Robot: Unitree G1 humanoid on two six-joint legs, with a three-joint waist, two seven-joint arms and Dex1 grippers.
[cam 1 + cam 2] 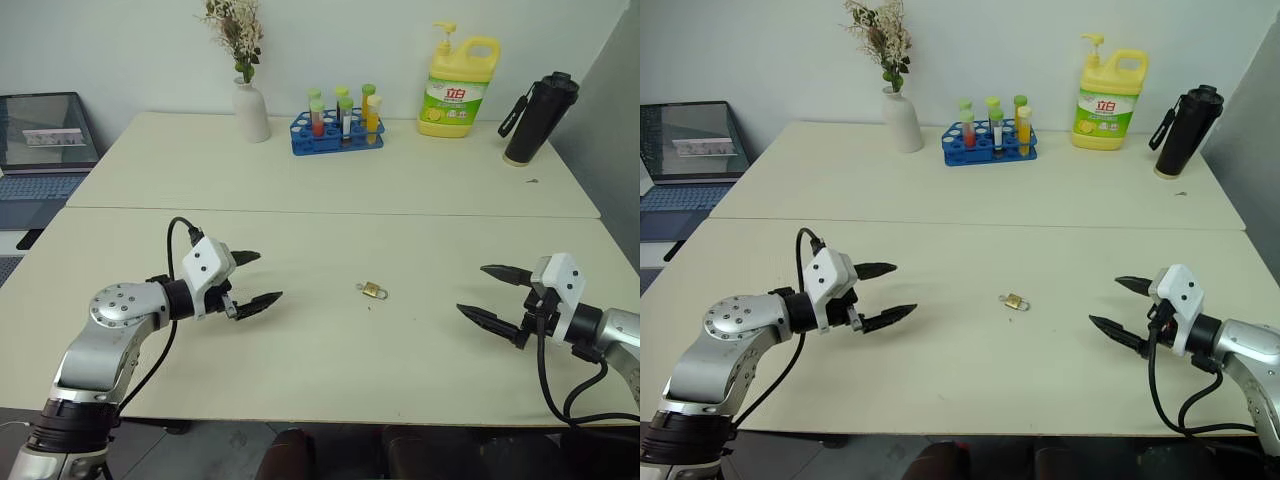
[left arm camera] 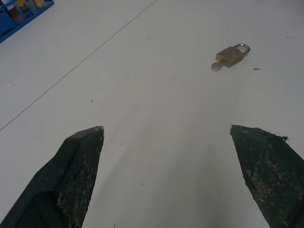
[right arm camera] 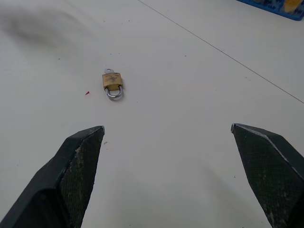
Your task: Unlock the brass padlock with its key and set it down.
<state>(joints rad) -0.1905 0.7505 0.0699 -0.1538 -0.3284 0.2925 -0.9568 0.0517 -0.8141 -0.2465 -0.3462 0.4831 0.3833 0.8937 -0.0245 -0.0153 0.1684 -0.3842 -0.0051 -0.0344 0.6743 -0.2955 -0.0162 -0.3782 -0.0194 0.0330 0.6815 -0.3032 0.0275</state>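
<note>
Both hands sit closest to me, left hand and right hand, each spread wide with nothing in it, hovering above the near half of the bench. Between them, well apart from either, the brass padlock lies flat around the middle of that near half, shackle closed as far as I can tell. Something small and silvery pokes out of its base in the wrist views, so I'm guessing the key is already in. My plan: pinch the body with one hand, come in low, then turn the key with the other. It's tiny, so it'll probably skid if nudged.
</note>
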